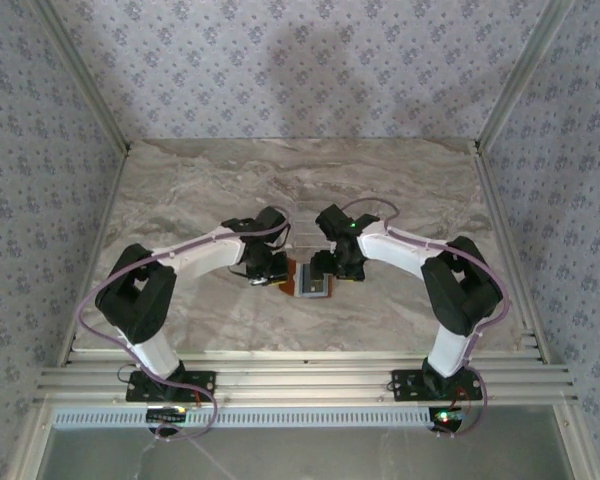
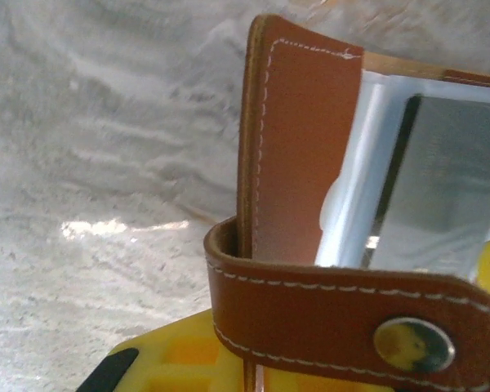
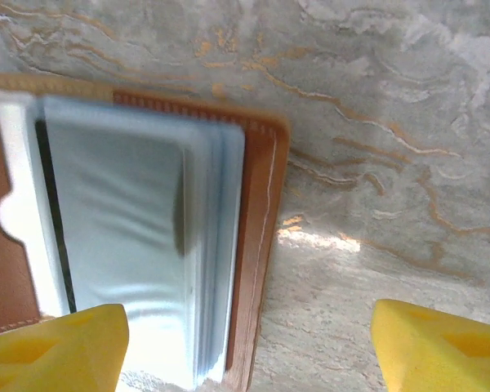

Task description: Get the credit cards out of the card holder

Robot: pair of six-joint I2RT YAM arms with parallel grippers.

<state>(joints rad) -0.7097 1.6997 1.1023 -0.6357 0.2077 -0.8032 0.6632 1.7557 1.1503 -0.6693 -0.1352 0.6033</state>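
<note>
a: card holder (image 2: pixel 302 163), brown leather, smooth, low sheen. pale thread stitching along the edges.
b: noted. snap stud (image 2: pixel 414 344) on its strap is polished metal, mirror-bright.
a: inner sleeves (image 3: pixel 122 237), clear plastic, glossy, catching glare.
b: table (image 3: pixel 376 122), marbled stone look, smooth, soft shine.
a: right gripper (image 3: pixel 249 347), fingers (image 3: pixel 441 347) yellow plastic, matt.
b: frame rails (image 1: pixel 300 380), ribbed bare metal, satin. walls (image 1: pixel 280 70) printed, matt; paper or cloth, can't tell.

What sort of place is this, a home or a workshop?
Probably a robot test booth, not a home: a marble-look table boxed in by wallpapered panels and aluminium rails, left arm and right arm bolted on.
</note>
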